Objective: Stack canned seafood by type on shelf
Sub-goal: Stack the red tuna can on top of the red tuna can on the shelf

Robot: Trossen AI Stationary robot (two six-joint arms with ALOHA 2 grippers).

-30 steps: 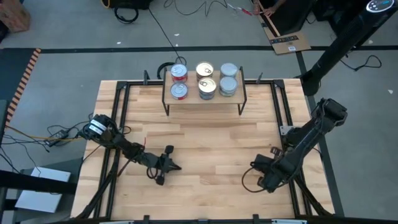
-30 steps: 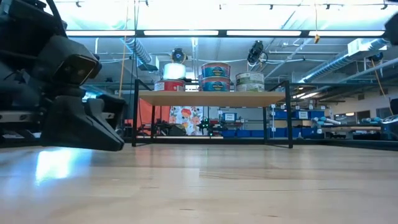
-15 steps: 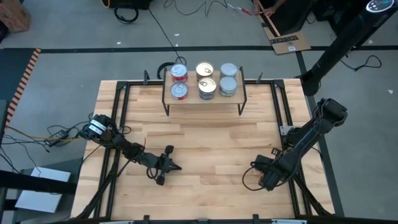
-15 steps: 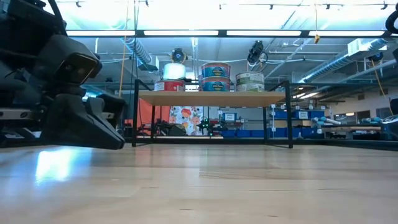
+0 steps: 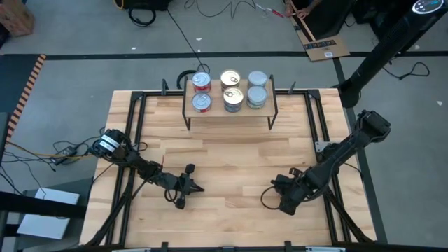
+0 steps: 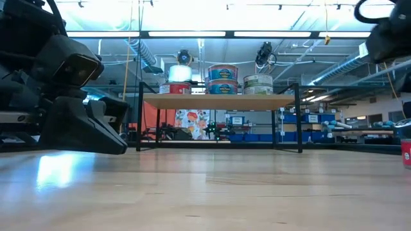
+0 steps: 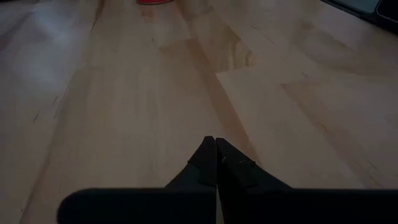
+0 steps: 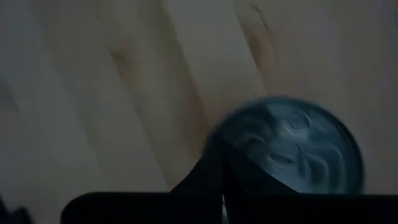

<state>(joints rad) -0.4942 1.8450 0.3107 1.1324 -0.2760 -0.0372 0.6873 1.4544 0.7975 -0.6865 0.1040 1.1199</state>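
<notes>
The shelf (image 5: 229, 113) stands at the table's far middle on thin black legs. It carries the canned seafood (image 5: 232, 89) in three columns: red-sided at the left, gold-topped in the middle, bluish at the right. One more tin (image 8: 292, 149) with a silvery top sits on the table under my right arm. Its red side (image 6: 406, 153) shows at the low view's right edge. My right gripper (image 8: 221, 149) is shut and points steeply down over that tin. My left gripper (image 5: 199, 187) is shut, low over bare table at the near left. My right gripper's shut fingertips (image 8: 214, 163) stand in front of the tin's top near its rim (image 8: 233, 134), coming from above. I cannot tell whether they touch it. The tin stands upright on the table.
Black frame rails (image 5: 133, 133) run along the table's left and right sides. Bare boards (image 5: 231, 161) lie between the shelf and both arms. Cables (image 5: 63, 152) trail off the table's left edge.
My right gripper has gone toward the table's left edge and down, tipping to point more steeply downward, and it stays shut. It now shows at the low view's top right, and a red tin has come into that view's right edge.
</notes>
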